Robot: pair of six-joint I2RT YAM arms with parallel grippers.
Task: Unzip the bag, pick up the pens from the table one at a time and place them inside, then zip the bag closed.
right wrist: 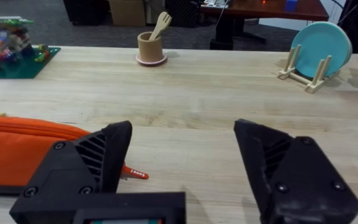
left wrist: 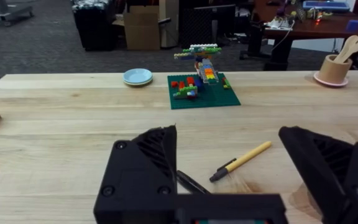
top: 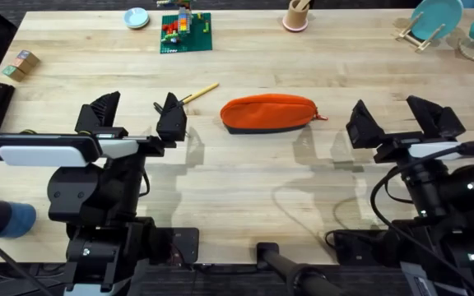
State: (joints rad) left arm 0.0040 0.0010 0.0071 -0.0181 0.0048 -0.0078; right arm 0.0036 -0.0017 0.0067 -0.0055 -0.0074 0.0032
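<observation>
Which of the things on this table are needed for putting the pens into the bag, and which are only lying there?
Needed:
- orange bag, zipped shut
- yellowish-tan pen
- black pen
- left gripper, open
- right gripper, open

Only lying there:
- brick model on a green baseplate
- cup with wooden utensils
- teal plate on a rack
- small blue dish

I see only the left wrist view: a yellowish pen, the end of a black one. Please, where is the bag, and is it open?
Observer: The bag lies beside the pens, toward the right arm, on the table; its zipper looks closed.
Operator: Where is its pull?
Observer: The small red pull sticks out at the end nearest the right pincer, which is open.
Operator: Anything inside my left pincer?
Observer: No, the left pincer is open; the yellowish pen lies just beyond it.
</observation>
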